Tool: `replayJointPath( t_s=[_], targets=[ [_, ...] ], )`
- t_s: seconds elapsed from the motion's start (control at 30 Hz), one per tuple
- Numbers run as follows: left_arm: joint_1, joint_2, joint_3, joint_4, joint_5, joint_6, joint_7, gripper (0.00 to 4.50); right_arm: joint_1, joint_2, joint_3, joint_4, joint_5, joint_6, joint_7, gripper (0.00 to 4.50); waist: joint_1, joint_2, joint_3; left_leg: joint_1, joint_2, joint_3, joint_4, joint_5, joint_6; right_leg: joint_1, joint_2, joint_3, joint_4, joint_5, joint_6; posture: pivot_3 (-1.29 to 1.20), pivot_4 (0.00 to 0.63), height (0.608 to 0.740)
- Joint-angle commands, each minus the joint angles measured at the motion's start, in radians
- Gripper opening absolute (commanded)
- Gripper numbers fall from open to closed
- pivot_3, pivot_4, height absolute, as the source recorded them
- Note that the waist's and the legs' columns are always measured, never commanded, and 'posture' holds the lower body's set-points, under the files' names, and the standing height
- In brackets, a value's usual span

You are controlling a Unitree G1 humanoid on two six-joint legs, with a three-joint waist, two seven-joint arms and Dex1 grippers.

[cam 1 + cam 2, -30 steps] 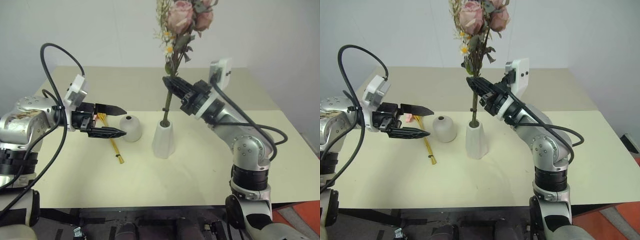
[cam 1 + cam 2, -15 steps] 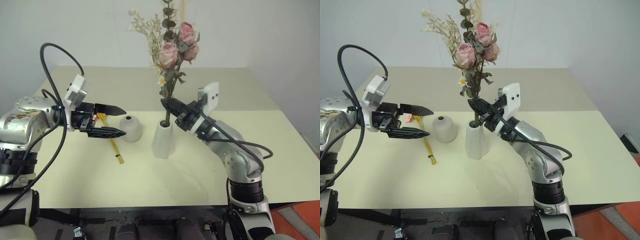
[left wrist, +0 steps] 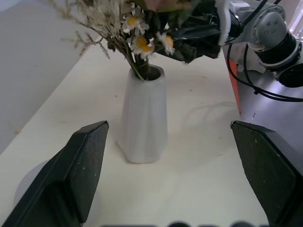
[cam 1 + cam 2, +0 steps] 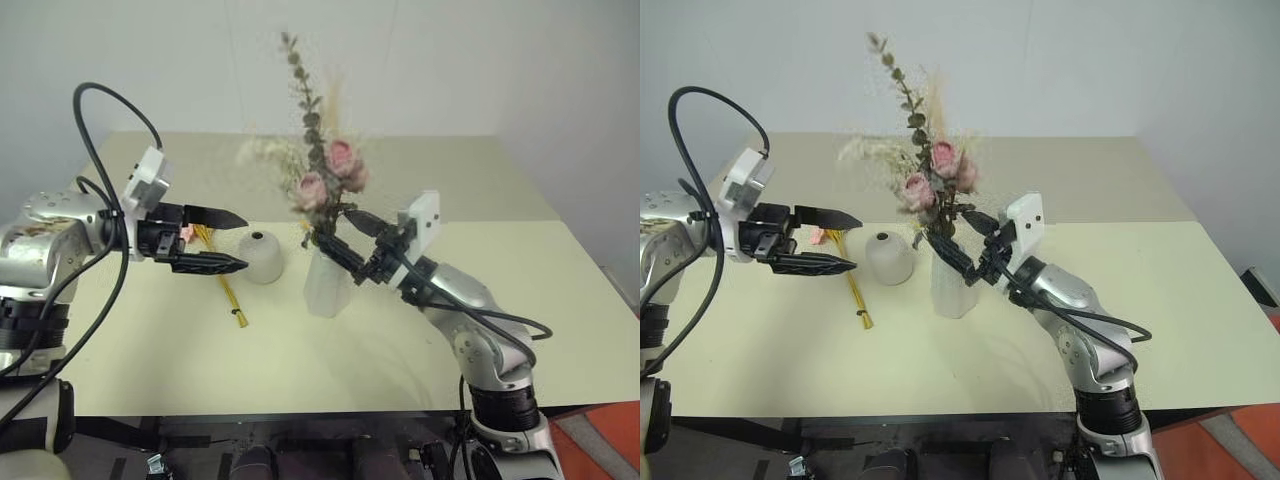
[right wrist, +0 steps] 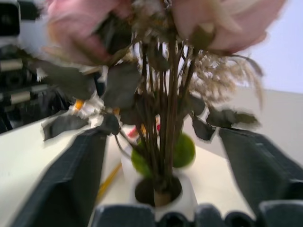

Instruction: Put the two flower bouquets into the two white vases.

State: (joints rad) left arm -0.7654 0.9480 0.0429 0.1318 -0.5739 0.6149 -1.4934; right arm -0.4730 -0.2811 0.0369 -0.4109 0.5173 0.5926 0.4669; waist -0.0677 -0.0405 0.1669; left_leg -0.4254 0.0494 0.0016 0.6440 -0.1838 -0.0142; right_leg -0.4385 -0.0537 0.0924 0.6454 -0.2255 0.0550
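My right hand (image 4: 352, 238) has just spread wide, releasing the rose bouquet (image 4: 322, 185) into the tall vase (image 4: 327, 283). My left hand (image 4: 232, 240) waits open and empty near the slim bouquet (image 4: 226, 285) on the worktop (image 4: 560, 300).

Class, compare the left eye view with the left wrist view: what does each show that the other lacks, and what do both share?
Only the left eye view: the slim yellow-stemmed bouquet lying on the table, and the open left gripper seen from outside. Only the left wrist view: the small white-and-yellow daisies close up. Both: the short round white vase, and the tall tapered white vase holding the bushy pink-rose bouquet, with the open right gripper beside its stems.
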Motion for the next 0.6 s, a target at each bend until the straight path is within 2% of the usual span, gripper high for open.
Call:
replayJointPath(
  t_s=[0.03, 0.2, 0.3, 0.4, 0.5, 0.6],
  targets=[
    [0.025, 0.033, 0.067, -0.015, -0.017, 0.024, 0.033, 4.5, 0.006, -0.062, -0.061, -0.09, 0.034, -0.003, 0.032, 4.44, 0.0, 0.0, 0.0, 0.0, 0.0, 0.0, 0.0, 0.0, 0.0, 0.0, 0.0, 0.0, 0.0, 0.0, 0.0, 0.0, 0.15, 0.74],
    [0.097, 0.083, 0.101, -0.075, 0.009, 0.143, 0.178, 4.5, 0.015, -0.251, -0.156, -0.115, 0.122, 0.08, 0.136, 4.44, 0.004, 0.0, 0.0, 0.0, 0.0, 0.0, 0.0, 0.0, 0.0, 0.0, 0.0, 0.0, 0.0, 0.0, 0.0, 0.0, 0.15, 0.74],
    [0.099, 0.172, 0.015, -0.116, 0.081, 0.359, 0.305, 4.5, -0.004, -0.391, -0.204, -0.092, 0.19, 0.142, 0.241, 4.44, 0.005, -0.001, 0.001, 0.001, 0.0, 0.0, 0.0, 0.0, 0.0, 0.0, 0.0, 0.0, 0.0, -0.001, 0.0, 0.0, 0.15, 0.74],
    [0.043, 0.222, -0.15, -0.15, 0.17, 0.576, 0.407, 4.5, -0.025, -0.496, -0.205, -0.049, 0.222, 0.155, 0.355, 4.44, 0.005, -0.001, 0.002, 0.002, 0.0, 0.0, 0.0, 0.0, 0.0, 0.001, 0.0, 0.0, 0.0, -0.001, 0.001, 0.0, 0.15, 0.74],
    [-0.015, 0.162, -0.216, -0.124, 0.188, 0.728, 0.498, 4.5, -0.065, -0.565, -0.174, 0.018, 0.212, 0.127, 0.475, 4.44, 0.006, -0.002, 0.002, 0.003, -0.001, 0.0, 0.0, 0.0, 0.0, 0.002, 0.0, 0.0, 0.0, -0.001, 0.001, 0.0, 0.15, 0.74],
    [-0.07, 0.085, -0.247, -0.062, 0.215, 0.809, 0.58, 4.5, -0.101, -0.602, -0.136, 0.059, 0.195, 0.096, 0.578, 4.44, 0.013, -0.003, 0.003, 0.002, -0.001, 0.0, 0.0, 0.0, 0.0, 0.001, 0.0, 0.0, 0.0, -0.001, 0.0, 0.0, 0.15, 0.74]
  ],
)
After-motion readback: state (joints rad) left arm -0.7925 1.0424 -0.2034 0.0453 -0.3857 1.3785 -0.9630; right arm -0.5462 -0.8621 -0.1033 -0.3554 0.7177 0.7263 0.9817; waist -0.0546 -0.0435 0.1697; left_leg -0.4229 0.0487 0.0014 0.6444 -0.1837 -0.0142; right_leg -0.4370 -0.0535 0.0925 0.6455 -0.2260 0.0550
